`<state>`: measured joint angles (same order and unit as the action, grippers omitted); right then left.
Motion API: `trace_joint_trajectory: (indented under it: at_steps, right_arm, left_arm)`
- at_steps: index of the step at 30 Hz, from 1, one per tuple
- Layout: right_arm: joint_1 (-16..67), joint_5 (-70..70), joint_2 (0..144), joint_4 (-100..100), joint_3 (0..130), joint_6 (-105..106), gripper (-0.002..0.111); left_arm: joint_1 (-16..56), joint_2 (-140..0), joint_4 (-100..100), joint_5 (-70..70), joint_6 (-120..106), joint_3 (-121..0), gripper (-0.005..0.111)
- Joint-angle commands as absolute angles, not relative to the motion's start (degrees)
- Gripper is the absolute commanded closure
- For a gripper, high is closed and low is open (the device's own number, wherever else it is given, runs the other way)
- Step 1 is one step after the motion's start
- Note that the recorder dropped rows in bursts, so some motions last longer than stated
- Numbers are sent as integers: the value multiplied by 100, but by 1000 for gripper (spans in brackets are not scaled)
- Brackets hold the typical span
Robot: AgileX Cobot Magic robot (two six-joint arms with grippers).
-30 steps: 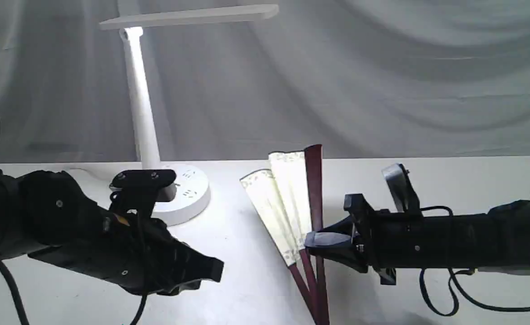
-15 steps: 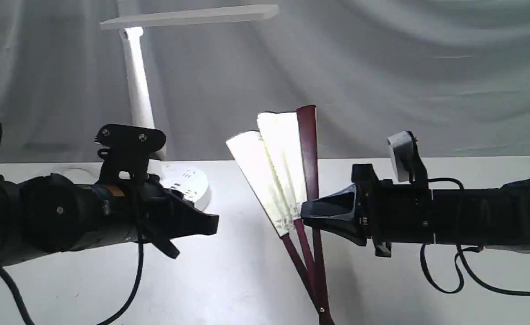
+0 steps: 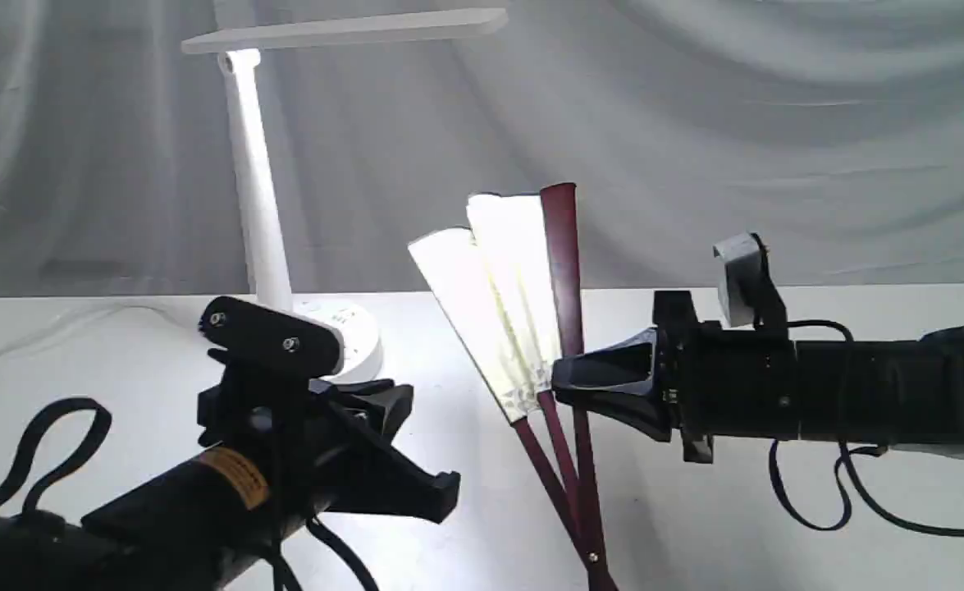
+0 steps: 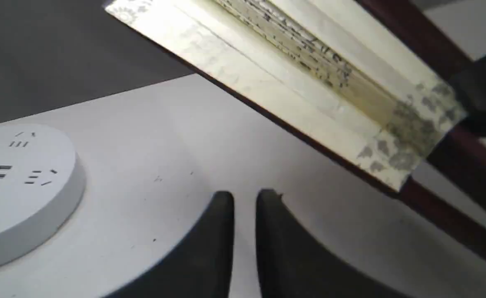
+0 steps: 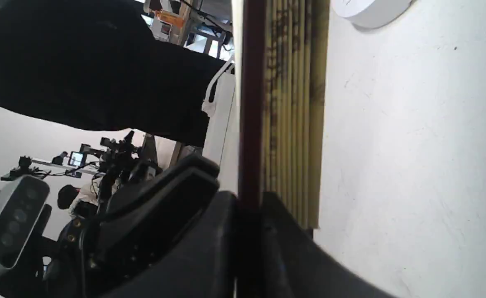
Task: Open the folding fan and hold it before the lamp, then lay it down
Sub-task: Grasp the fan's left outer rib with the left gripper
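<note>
R claw (image 3: 562, 384) comes in from 3 o'clock, clamped on the maroon outer rib of the folding fan (image 3: 502, 304), approx mid-length. Fan's upright above the table (image 3: 79, 345), only partly spread: pleats splay from 12 toward 11 o'clock, pivot down at 6. At the fan's 9 o'clock, well apart, stands the lamp (image 3: 256, 205). L claw (image 4: 245, 198) sits low at the fan's 8 o'clock, fingers a narrow slit apart, nothing between, not touching the fan.
</note>
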<state>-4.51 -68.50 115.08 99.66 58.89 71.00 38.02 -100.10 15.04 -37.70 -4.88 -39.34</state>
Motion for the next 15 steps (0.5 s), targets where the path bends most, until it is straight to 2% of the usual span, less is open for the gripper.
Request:
trace_joint_trajectory:
  at_steps: [1, 5, 10, 15]
  right_arm:
    - [-686, -6996, 11425, 9995, 5879, 7131, 108]
    - [-751, -6996, 11425, 9995, 5879, 7016, 108]
    - [-741, -6996, 11425, 9826, 5879, 7003, 108]
    - [-741, -6996, 11425, 9556, 5879, 7003, 108]
  left_arm:
    - [3828, -10024, 1121, -4914, 857, -3581, 97]
    - [3828, -10075, 1121, -6085, 1971, -3354, 97]
    - [3817, -10421, 1183, -6265, 3968, -3368, 93]
    - [3608, -10855, 1021, -6548, 5730, -3368, 69]
